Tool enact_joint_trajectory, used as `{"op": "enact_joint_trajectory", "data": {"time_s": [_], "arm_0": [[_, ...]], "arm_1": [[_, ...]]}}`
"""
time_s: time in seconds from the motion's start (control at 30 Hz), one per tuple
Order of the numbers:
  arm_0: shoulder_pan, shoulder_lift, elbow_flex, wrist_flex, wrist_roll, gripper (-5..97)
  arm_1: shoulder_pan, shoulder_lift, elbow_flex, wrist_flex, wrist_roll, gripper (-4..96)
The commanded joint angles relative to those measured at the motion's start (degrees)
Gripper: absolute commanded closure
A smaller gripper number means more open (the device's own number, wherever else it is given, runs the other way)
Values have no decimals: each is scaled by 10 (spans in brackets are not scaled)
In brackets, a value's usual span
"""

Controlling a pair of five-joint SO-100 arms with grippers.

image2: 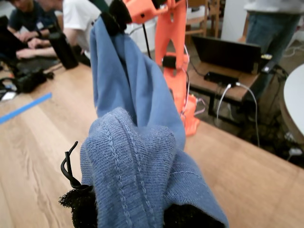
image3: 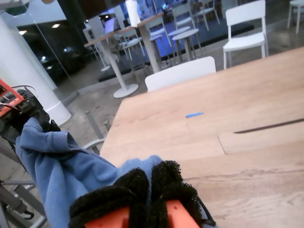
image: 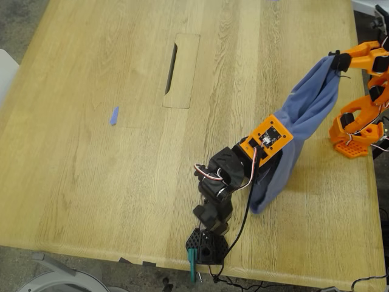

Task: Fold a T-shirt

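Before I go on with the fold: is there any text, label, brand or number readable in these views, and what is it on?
None can be read.
T-shirt: only plain blue fabric shows, held up between my first gripper and my second gripper; no print or lettering shows.
Orange plate on the arm: no marking legible.
Small blue scrap on the table: no writing visible.

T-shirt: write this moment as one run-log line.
T-shirt: lifted, hanging between arms | first gripper: shut on T-shirt | second gripper: shut on T-shirt | fold: not yet

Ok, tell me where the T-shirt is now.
The T-shirt hangs above the table at the exterior view's right, stretched between my first gripper and my second gripper.
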Motion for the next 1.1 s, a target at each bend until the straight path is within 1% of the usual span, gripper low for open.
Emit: {"op": "enact_joint_trajectory", "data": {"time_s": [0.0, 0.2, 0.67, 0.87, 1.07], "arm_0": [[-10, 85, 94, -34, -5, 919], [-11, 168, 265, -109, -12, 919], [-72, 298, 511, -261, -3, 919], [-82, 334, 577, -301, -2, 919], [-88, 355, 607, -312, -2, 919]], "arm_1": [[4, 28, 34, -1, 8, 900], [4, 82, 140, -1, 21, 901], [-6, 146, 369, 0, 28, 900], [-4, 169, 449, 0, 40, 901], [2, 190, 528, 0, 35, 897]]}}
